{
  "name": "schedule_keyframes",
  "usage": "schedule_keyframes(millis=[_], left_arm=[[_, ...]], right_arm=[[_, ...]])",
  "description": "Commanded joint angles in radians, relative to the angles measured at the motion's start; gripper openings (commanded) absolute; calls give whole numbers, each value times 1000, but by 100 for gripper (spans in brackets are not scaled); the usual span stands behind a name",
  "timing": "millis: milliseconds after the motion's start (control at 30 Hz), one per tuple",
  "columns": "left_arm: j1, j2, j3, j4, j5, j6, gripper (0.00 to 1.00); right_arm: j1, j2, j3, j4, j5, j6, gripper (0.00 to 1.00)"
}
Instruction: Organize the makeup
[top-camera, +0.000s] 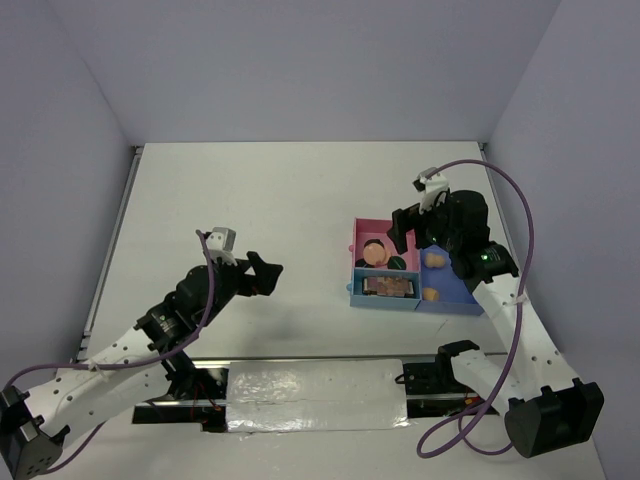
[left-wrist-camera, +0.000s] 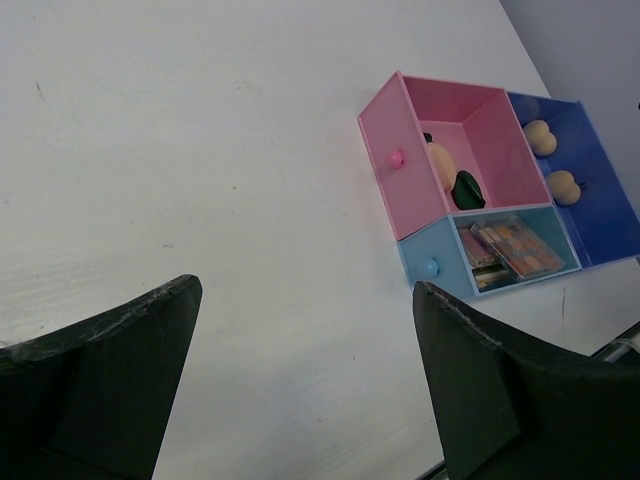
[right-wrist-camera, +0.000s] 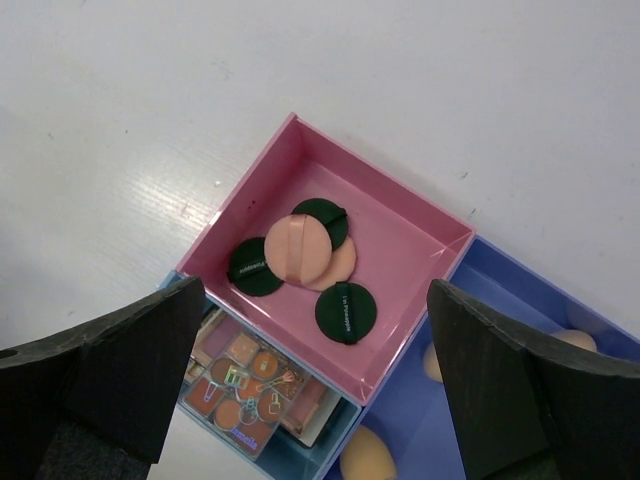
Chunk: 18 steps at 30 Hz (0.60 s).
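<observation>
Right gripper (right-wrist-camera: 315, 300) hovers over the tray (top-camera: 385, 302), fingers spread, holding nothing. Left gripper (left-wrist-camera: 305, 300) is well left of the tray, likewise released. In the tray: green discs (right-wrist-camera: 345, 308) and peach pads (right-wrist-camera: 298, 250) in pink compartment, palettes (right-wrist-camera: 250, 385) in light-blue, sponges (right-wrist-camera: 365, 465) in dark-blue.

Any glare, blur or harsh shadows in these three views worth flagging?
Top external: even light, glare only on the shiny strip at the near edge, a soft shadow under the left hand. Left wrist: tray sharp, fingers dark with little detail. Right wrist: discs and pad sharp, right hand dark too.
</observation>
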Motion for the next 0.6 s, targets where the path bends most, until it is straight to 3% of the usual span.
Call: schedule_keyframes(millis=[0, 233, 567], left_arm=[[-1, -22, 38, 14, -17, -17, 99], [-1, -25, 40, 3, -17, -22, 99], [-1, -25, 40, -3, -21, -20, 99]], right_arm=[[-9, -11, 50, 63, 45, 58, 99], [-9, -12, 53, 85, 167, 156, 100], [-8, -9, 31, 99, 221, 169, 100]])
